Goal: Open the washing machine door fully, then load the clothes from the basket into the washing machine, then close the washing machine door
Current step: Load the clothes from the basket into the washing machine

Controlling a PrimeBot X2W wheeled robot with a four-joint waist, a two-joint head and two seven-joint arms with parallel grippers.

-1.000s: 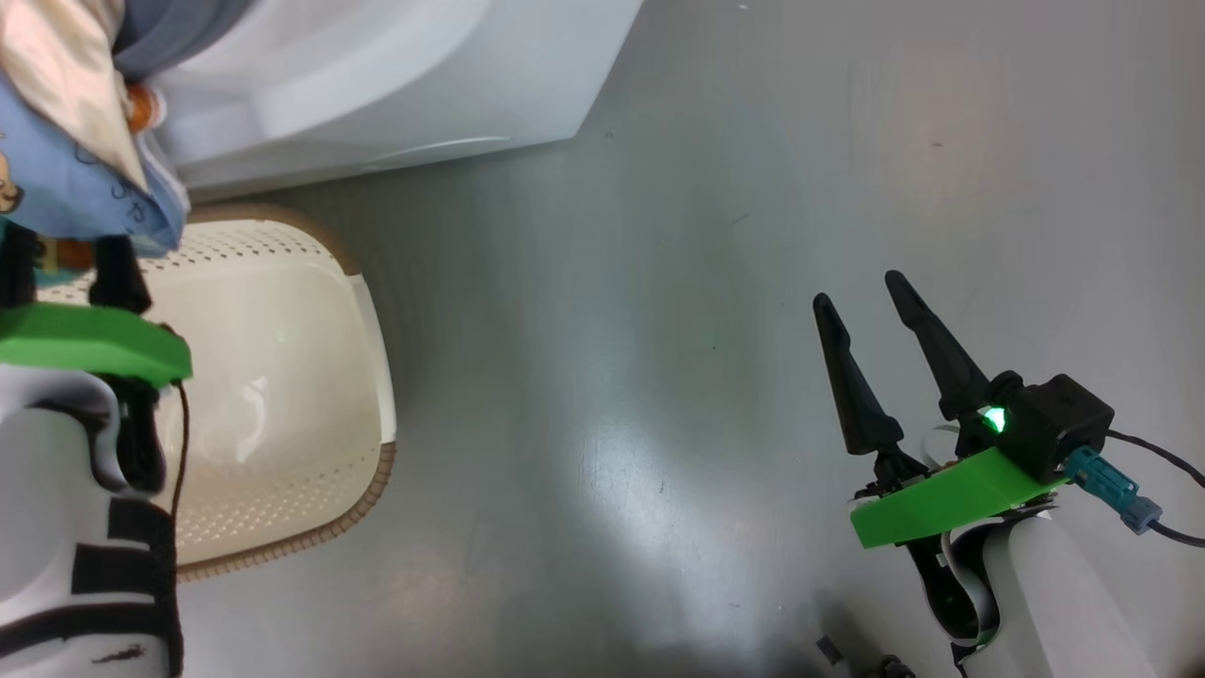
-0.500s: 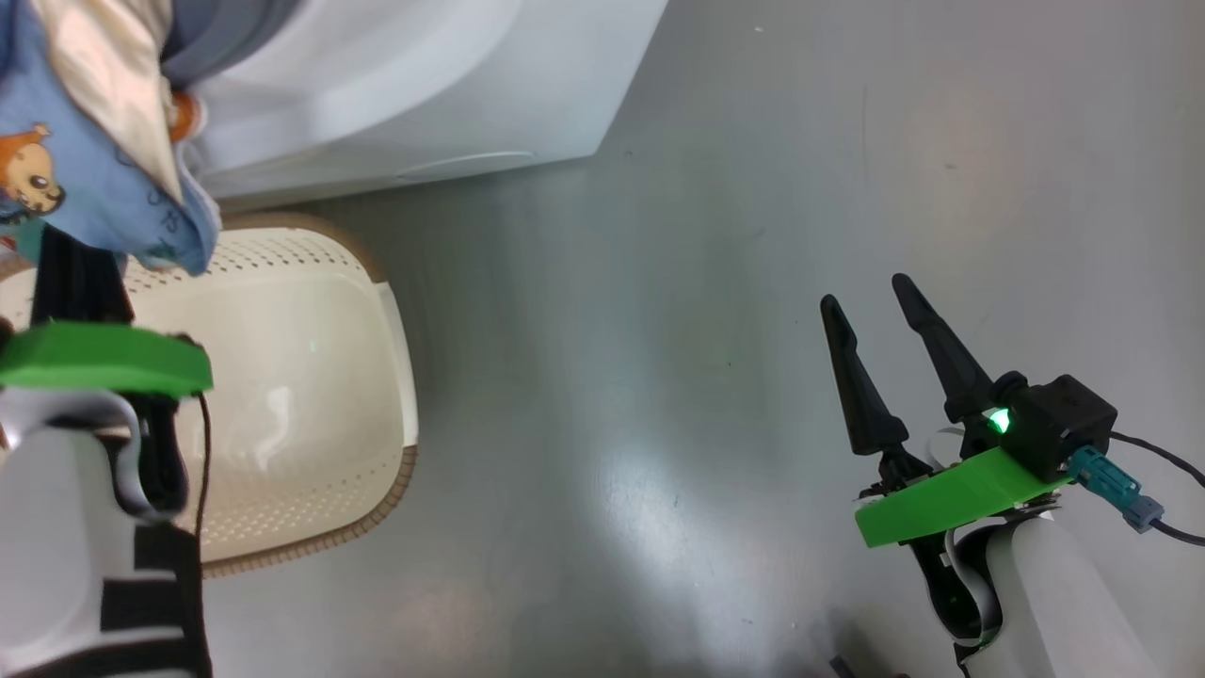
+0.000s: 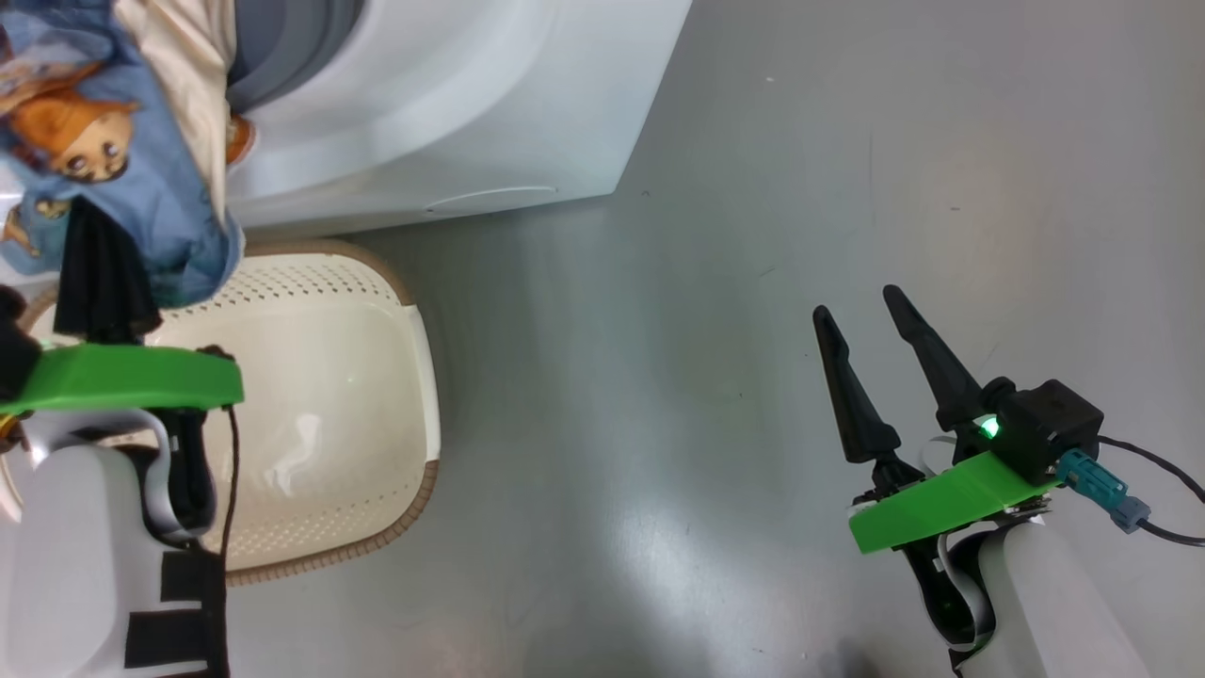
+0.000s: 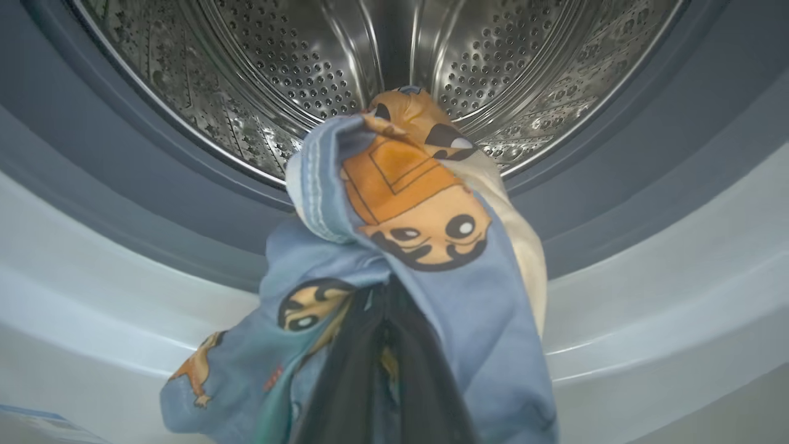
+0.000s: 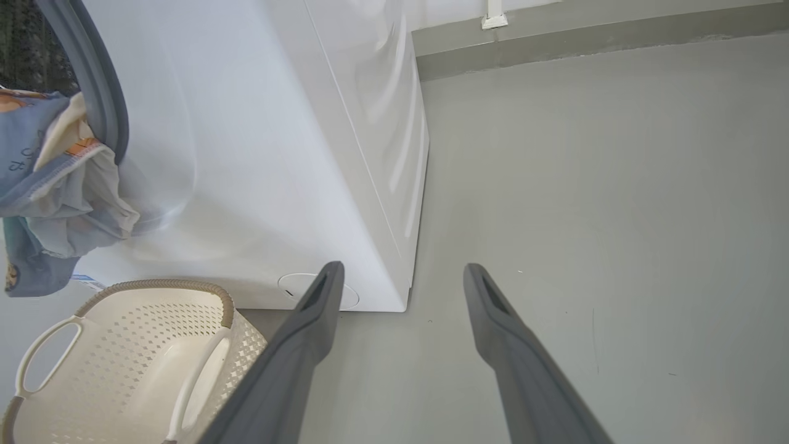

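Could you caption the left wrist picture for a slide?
Left gripper shut on the clothes, facing the steel drum of the washing machine.

Bunched blue-and-orange clothes [image 4: 431, 290] hang before the open washing machine [image 3: 452, 104], above the cream basket [image 3: 320, 282]

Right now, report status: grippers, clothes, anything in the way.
Left gripper shut on the clothes, at the drum mouth, not yet inside. Right gripper open, over bare floor. Drum opening looks clear.
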